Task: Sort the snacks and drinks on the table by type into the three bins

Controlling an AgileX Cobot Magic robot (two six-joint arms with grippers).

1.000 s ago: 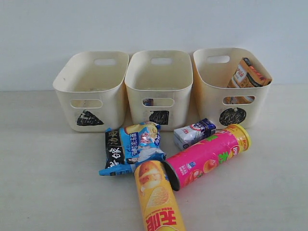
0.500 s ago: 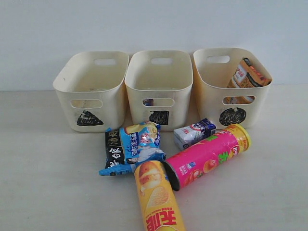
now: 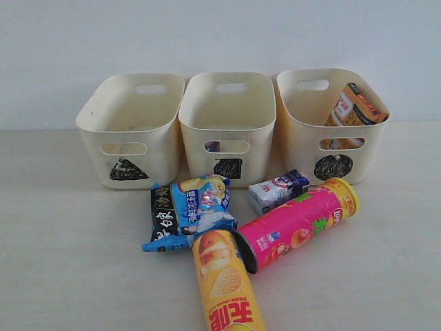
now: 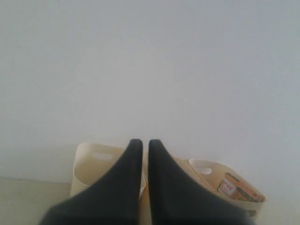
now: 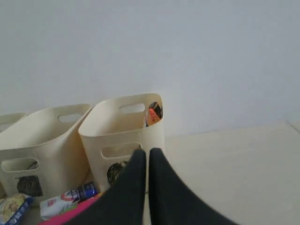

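Two grippers, both moving. The left gripper [image 4: 141,143] has its dark fingers pressed almost together, with only a slit between them and nothing in it. It hangs high, facing the wall [image 4: 150,56] above the bins. The right gripper [image 5: 144,152] is likewise pressed together and empty, in front of the right bin [image 5: 122,126]. Neither shows in the exterior view, so both seem well apart from the goods.

Little of the sorting looks done. The right bin, marked with a circle, holds the orange bag [image 3: 355,107], which stands tilted against its far corner. The left bin [image 3: 131,131], marked with a triangle, looks empty from here. In the middle bin [image 3: 227,121], marked with a square, a dark scrap shows through the handle slot. It may be a drink, but I cannot tell.

Four things are left on the surface [image 3: 69,241], in a cluster just in front of the bins:
- The blue bag [image 3: 189,210] lies flat near the middle bin.
- The white and blue carton [image 3: 278,191] lies on its side between the middle and right bins.
- The pink tube [image 3: 296,224] lies just beside the carton, its yellow lid toward the right bin.
- The yellow tube [image 3: 224,283] lies nearest the camera, its top end touching the pink tube's base and the bag's edge.

By my reckoning the job is about a third along at best.

Against the earlier exterior frames nothing differs. Every bag, tube and carton lies exactly where it did, and no arm has come into sight.
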